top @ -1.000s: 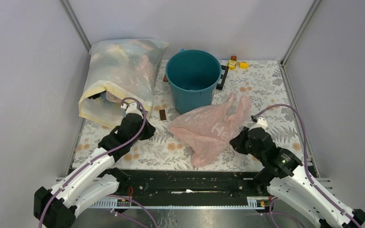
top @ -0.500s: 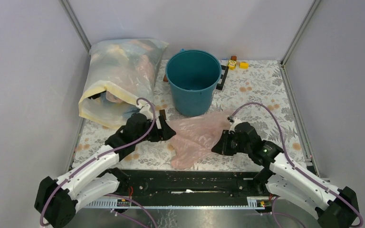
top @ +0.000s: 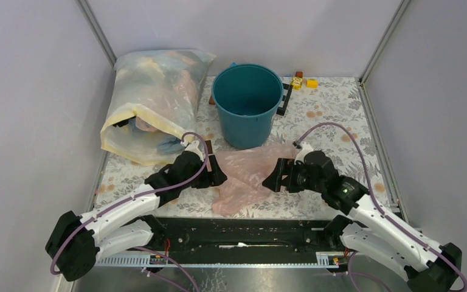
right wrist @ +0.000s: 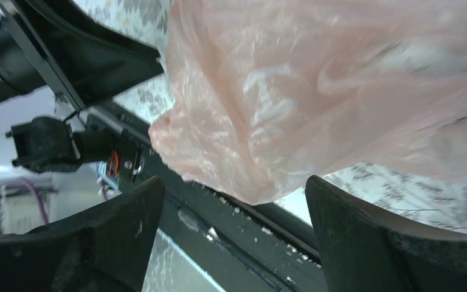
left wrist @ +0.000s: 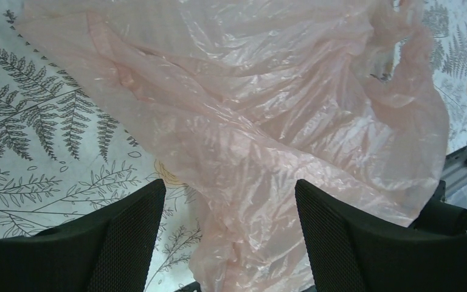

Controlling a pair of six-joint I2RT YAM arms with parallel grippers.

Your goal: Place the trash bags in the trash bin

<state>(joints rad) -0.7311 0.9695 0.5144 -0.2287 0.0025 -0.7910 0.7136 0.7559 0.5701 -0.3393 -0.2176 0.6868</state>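
One of the trash bags (top: 243, 176), a crinkly pale-pink one, lies crumpled on the table in front of the trash bin (top: 247, 103), a teal bucket standing upright. My left gripper (top: 217, 171) is at the bag's left edge, my right gripper (top: 273, 177) at its right edge. In the left wrist view the bag (left wrist: 267, 121) fills most of the frame, and a fold of it lies between the wide-apart fingers of the left gripper (left wrist: 228, 191). In the right wrist view the bag (right wrist: 316, 91) hangs just beyond the right gripper (right wrist: 234, 188), which stands open and holds nothing.
A large yellowish-white sack (top: 152, 103) stuffed with bags lies at the back left, its mouth facing the left arm. Small yellow and brown blocks (top: 304, 81) and a black strip (top: 286, 97) lie behind the bin. A black rail (top: 243, 234) runs along the table's near edge.
Both grippers have opened and moved inward to the two sides of the bag. The bag has been drawn left from the right side and has slumped into a smaller heap.
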